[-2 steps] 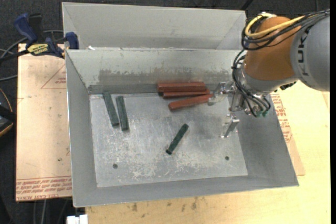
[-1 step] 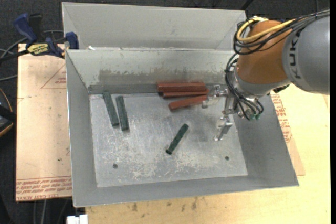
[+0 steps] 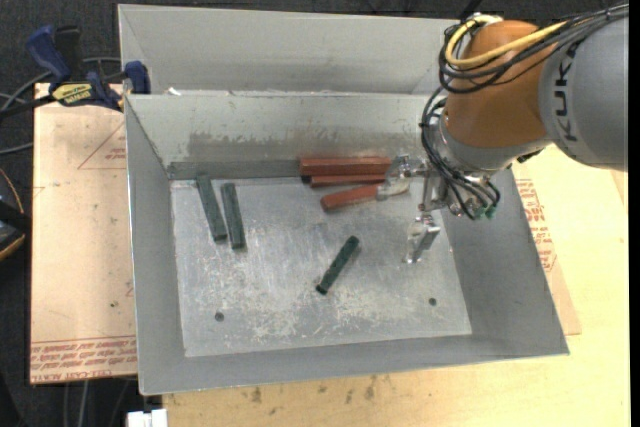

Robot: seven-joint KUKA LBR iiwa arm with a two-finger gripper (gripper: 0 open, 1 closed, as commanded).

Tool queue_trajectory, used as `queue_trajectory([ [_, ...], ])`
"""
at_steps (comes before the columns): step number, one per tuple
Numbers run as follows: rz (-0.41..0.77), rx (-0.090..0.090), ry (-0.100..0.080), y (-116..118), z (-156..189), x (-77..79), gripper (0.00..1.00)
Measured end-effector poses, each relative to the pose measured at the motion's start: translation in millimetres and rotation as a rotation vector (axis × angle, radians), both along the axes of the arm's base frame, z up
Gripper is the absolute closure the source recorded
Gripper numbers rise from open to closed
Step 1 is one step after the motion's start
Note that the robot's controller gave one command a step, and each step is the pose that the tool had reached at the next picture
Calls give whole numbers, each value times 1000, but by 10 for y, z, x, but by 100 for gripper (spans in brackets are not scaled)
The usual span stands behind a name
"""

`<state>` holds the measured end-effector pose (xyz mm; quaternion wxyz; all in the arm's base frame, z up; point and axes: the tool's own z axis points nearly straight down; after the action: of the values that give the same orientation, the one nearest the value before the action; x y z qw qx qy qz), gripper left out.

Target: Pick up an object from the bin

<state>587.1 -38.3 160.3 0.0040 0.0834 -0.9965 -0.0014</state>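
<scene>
Gripper [image 3: 409, 211] right of centre, fingers spread, nothing between them. Loose reddish-brown bar [image 3: 350, 198] just left of it, by the upper finger. Dark green bar [image 3: 338, 265] lower left, apart.

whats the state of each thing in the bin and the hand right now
hand: low in the bin, right side, over bare floor
three red-brown bars: flat by the back wall, close together, lowest one slanted
two green bars: flat at left, side by side
single green bar: flat mid-floor, slanted, apart from the rest
</scene>
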Motion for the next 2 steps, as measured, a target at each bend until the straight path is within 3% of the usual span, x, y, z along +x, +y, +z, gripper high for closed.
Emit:
queue_trajectory([
  [1, 112, -2, -19, 209, -237, -462, 0],
  [2, 209, 1, -11, 302, -828, 499, 100],
])
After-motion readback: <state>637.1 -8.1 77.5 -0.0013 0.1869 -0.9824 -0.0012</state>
